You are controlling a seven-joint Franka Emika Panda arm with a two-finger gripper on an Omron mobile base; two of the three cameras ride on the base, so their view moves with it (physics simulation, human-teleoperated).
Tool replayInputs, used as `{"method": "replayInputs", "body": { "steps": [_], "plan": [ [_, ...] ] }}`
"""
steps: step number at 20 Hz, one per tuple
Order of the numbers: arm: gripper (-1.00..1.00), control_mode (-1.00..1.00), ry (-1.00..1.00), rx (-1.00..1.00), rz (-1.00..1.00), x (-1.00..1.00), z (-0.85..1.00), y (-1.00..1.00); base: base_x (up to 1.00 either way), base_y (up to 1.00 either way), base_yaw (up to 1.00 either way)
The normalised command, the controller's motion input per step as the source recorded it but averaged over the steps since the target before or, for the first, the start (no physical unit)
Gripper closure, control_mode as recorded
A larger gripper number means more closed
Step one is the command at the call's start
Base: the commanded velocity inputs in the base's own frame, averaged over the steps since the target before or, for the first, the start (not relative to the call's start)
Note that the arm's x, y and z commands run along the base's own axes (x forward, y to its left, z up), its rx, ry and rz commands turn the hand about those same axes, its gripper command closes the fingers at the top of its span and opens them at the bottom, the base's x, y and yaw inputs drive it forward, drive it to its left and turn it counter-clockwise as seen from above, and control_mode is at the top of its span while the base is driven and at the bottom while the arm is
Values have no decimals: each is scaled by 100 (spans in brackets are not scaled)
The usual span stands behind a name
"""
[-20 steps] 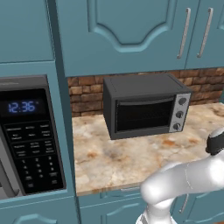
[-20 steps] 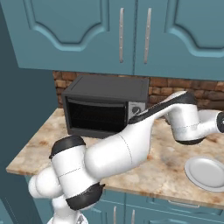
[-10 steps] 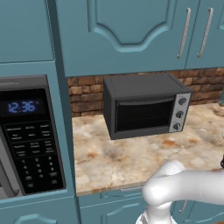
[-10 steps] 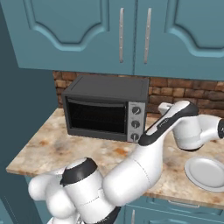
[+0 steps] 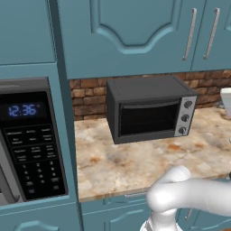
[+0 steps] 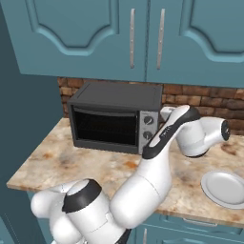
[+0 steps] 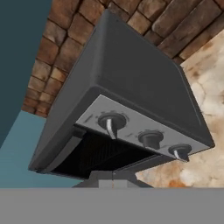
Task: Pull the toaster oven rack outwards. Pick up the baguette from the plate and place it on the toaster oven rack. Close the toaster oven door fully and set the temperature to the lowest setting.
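Observation:
The toaster oven [image 5: 149, 110] stands on the counter against the brick wall. Its door [image 5: 146, 118] is up and closed, also seen as the door [image 6: 105, 126] from the other side. Behind that dark glass, the rack and the baguette are hidden. Three knobs line the silver side panel [image 7: 140, 131], with the top knob [image 7: 111, 122] nearest the middle of the hand view. My gripper [image 7: 113, 178] is shut on nothing, hanging off the oven's knob end and looking at the panel. My wrist [image 6: 207, 137] sits right of the oven.
A white plate [image 6: 224, 188] lies bare on the counter at the right front. A black microwave [image 5: 29, 144] with a blue clock is built into the cabinet column on the left. Teal cabinets hang above the oven. A white object [image 5: 225, 101] sits at the right edge.
The arm's lower links have swung and still cross part of the oven's knob panel in the right base view. The wrist stays right of the oven. The oven has not moved.

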Motion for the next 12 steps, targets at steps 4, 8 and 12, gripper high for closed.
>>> {"method": "replayInputs", "body": {
  "steps": [4, 8, 12],
  "plan": [
    [100, -100, -9, 0, -5, 6, -14, 58, 0, 0, 0],
    [100, -100, -3, 1, -2, 8, -19, 23, 0, 0, 0],
    [100, -100, -1, 4, 0, 9, -14, 5, 0, 0, 0]
  ]
}}
